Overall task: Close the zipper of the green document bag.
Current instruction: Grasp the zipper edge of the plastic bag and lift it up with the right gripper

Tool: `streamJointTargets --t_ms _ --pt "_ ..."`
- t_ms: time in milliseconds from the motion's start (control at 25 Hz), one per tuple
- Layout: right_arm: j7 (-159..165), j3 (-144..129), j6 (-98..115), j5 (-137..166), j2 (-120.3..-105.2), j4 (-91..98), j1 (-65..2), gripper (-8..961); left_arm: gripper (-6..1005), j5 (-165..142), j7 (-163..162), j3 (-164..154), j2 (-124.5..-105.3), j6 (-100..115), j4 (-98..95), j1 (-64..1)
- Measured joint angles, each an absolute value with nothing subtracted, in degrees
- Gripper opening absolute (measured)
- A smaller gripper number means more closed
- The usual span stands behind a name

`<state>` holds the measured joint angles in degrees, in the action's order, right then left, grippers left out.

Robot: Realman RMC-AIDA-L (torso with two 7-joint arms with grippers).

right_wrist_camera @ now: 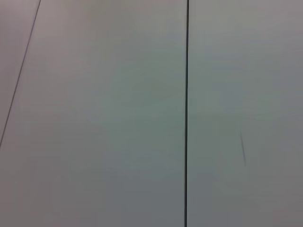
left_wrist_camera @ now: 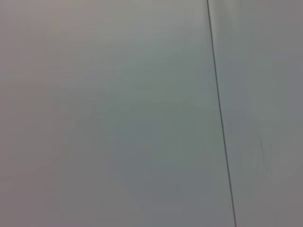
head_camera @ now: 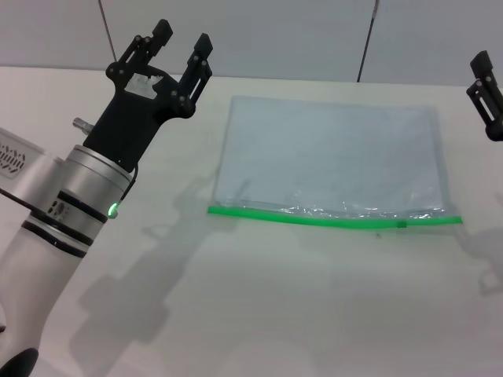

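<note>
The green document bag [head_camera: 330, 157] lies flat on the white table, a pale blue-grey translucent pouch. Its bright green zipper [head_camera: 314, 217] runs along the near long edge, and the small darker slider [head_camera: 402, 225] sits toward the right end. My left gripper [head_camera: 182, 45] is raised above the table to the left of the bag, open, holding nothing. At the right edge of the head view my right gripper [head_camera: 487, 94] shows only in part, raised beside the bag's far right corner. Both wrist views show only blank wall panels.
The white table [head_camera: 259, 306] stretches in front of the bag. Grey wall panels with dark seams [head_camera: 366, 39] stand behind the table. My left arm's silver forearm [head_camera: 55, 228] crosses the near left of the table.
</note>
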<state>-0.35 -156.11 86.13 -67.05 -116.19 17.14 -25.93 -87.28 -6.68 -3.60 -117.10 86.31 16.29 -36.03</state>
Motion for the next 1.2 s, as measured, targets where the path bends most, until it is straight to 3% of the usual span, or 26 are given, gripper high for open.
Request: streamJointTargets --t_ms 520,1200 --pt "-1.98 -156.15 85.39 -67.15 -116.19 16.47 -25.93 796 584 -87.28 -6.68 -3.60 -117.08 85.58 16.10 -36.07" --pt "-38.66 -156.78 72.99 -69.50 -116.59 15.10 -21.88 768 577 -86.83 -6.68 -3.18 -116.98 83.57 15.79 -35.95"
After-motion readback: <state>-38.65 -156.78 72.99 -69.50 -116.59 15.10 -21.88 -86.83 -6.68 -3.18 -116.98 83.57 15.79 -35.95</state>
